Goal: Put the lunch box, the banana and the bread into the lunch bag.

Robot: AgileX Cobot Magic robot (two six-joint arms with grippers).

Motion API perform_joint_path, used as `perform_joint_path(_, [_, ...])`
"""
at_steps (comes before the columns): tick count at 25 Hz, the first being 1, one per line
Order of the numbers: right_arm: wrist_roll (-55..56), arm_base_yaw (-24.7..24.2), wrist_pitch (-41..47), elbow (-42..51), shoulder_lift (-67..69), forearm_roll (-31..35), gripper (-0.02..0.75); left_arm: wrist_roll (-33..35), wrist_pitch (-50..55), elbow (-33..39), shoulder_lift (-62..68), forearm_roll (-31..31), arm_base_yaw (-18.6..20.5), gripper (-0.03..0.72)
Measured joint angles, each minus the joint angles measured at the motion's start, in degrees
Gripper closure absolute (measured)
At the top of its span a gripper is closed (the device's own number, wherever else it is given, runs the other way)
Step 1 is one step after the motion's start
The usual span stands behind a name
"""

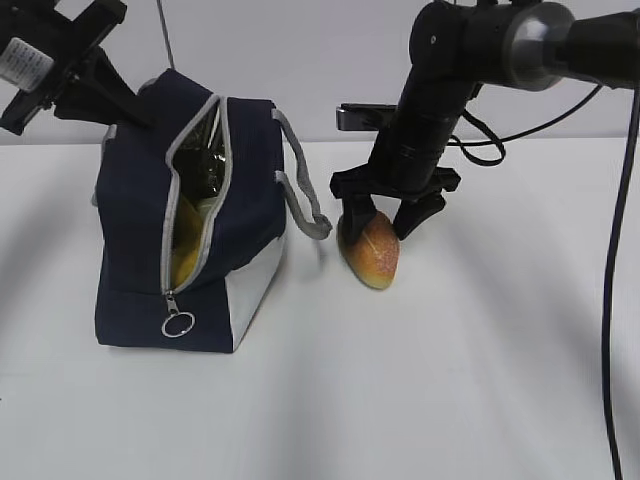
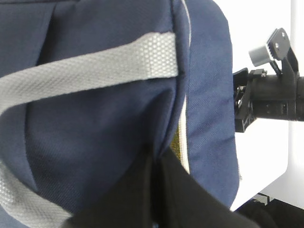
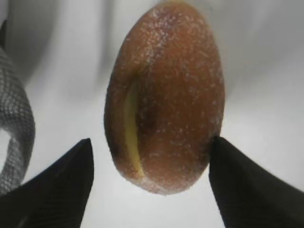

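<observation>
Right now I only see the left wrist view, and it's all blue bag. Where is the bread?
Observer: The bread lies on the table, just right of the lunch bag.
Operator: Is somebody grabbing it?
Observer: The right gripper straddles it, one finger on each side, not yet closed.
Operator: Is the bag open?
Observer: Yes, its zipper is undone, and something yellow shows inside.
</observation>
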Motion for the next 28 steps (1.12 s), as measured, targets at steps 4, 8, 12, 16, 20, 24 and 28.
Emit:
perform_joint_path(4, [0.0, 0.0, -1.2, 0.0, 0.0, 0.4, 0.243, 0.0, 0.0, 0.0, 0.0, 0.0, 0.0, 0.691])
perform_joint_path(8, [0.0, 0.0, -1.3, 0.0, 0.5, 0.2, 0.251, 0.0, -0.1, 0.0, 0.0, 0.0, 0.0, 0.691])
perform_joint_path(12, [0.0, 0.0, -1.6, -0.1, 1.2, 0.4, 0.147, 0.0, -0.1, 0.0, 0.0, 0.0, 0.0, 0.691])
perform_joint_path(16, [0.0, 0.0, -2.2, -0.1, 1.5, 0.4, 0.108, 0.0, -0.1, 0.0, 0.0, 0.0, 0.0, 0.691])
perform_joint_path(20, [0.0, 0.0, -3.9, -0.1, 1.7, 0.7, 0.104, 0.0, -0.1, 0.0, 0.0, 0.0, 0.0, 0.691])
perform_joint_path(24, [0.0, 0.0, -5.4, -0.1, 1.7, 0.8, 0.108, 0.0, -0.1, 0.0, 0.0, 0.0, 0.0, 0.691])
perform_joint_path(28, [0.0, 0.0, -5.8, -0.1, 1.8, 0.8, 0.138, 0.0, -0.1, 0.0, 0.0, 0.0, 0.0, 0.691])
